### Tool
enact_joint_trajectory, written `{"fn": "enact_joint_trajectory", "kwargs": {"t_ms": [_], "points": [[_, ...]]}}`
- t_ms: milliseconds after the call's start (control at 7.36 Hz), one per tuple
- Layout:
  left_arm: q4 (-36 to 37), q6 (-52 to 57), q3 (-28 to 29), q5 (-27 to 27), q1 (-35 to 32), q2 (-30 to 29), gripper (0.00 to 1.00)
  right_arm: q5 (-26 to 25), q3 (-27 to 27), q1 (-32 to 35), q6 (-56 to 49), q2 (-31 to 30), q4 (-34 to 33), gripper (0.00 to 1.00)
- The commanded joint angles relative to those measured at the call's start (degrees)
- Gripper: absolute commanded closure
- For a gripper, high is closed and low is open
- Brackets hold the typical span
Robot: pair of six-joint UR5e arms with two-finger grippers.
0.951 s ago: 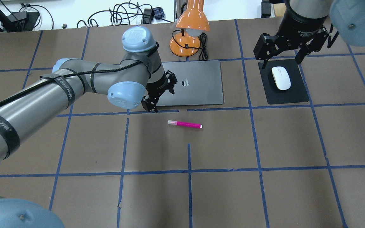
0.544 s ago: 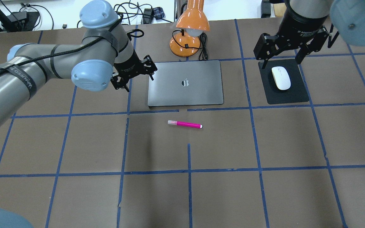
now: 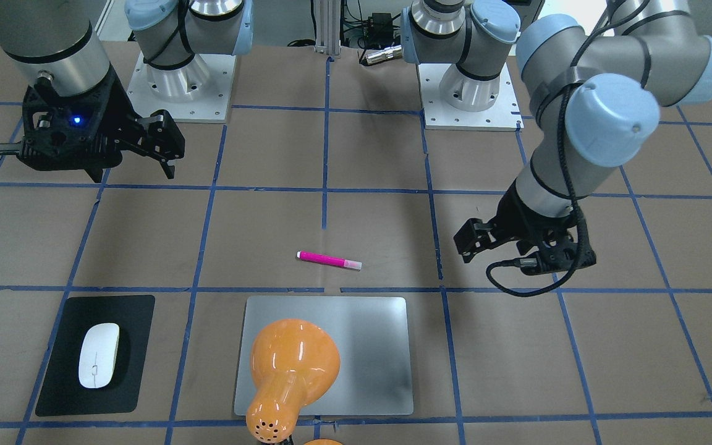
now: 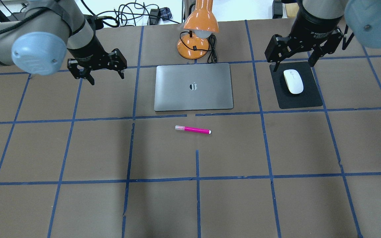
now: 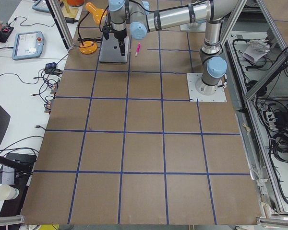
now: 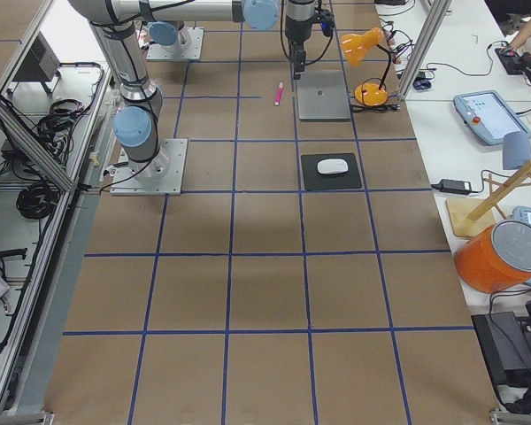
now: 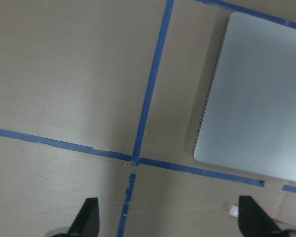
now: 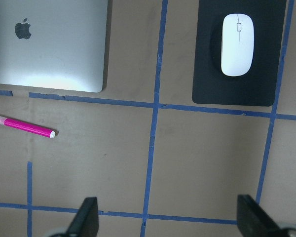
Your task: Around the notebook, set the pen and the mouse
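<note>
Left gripper (image 4: 106,77) hangs above the bare tabletop (image 4: 243,198), on the left side of the notebook (image 4: 193,86) and apart from it. Its two fingers (image 7: 89,217) stand wide apart and nothing is between them. The left wrist view shows both tips at its lower corners, with brown surface, blue tape lines (image 7: 148,98), part of the notebook and the pen's cap also in view.

Right gripper (image 4: 293,65) is also spread wide and carries nothing. It hangs high over the tabletop. In the overhead view it appears over the far end of the black mat (image 4: 309,99), and its wrist view looks down on the notebook, pen and mouse together.

The notebook lies flat and closed near the tabletop's far edge, the one opposite to the robot, with its long sides parallel to this edge. An orange lamp (image 4: 198,29) stands just beyond the notebook's far side.

The pen (image 4: 193,129) lies on the tabletop on the robot's side of the notebook's near long edge. It is near this edge but not touching, and almost parallel to it. Its pale cap end points to the robot's left.

The mouse (image 4: 293,81) rests on the mat, in its far half. It is to the right of the notebook and apart from it, with one of the tape lines running between them. No gripper touches the pen, mouse or notebook.
</note>
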Motion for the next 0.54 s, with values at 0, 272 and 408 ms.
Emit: {"fn": "enact_joint_trajectory", "kwargs": {"t_ms": [0, 272, 408], "points": [[-9.8, 7.5, 4.5, 0.7, 1.9, 3.1, 0.0, 0.1, 0.0, 0.0, 0.0, 0.0, 0.0, 0.0], [-12.4, 7.6, 3.7, 1.0, 1.3, 5.1, 0.0, 0.1, 0.0, 0.0, 0.0, 0.0, 0.0, 0.0], [-12.6, 7.6, 3.7, 0.6, 0.7, 5.3, 0.0, 0.1, 0.0, 0.0, 0.0, 0.0, -0.1, 0.0]]}}
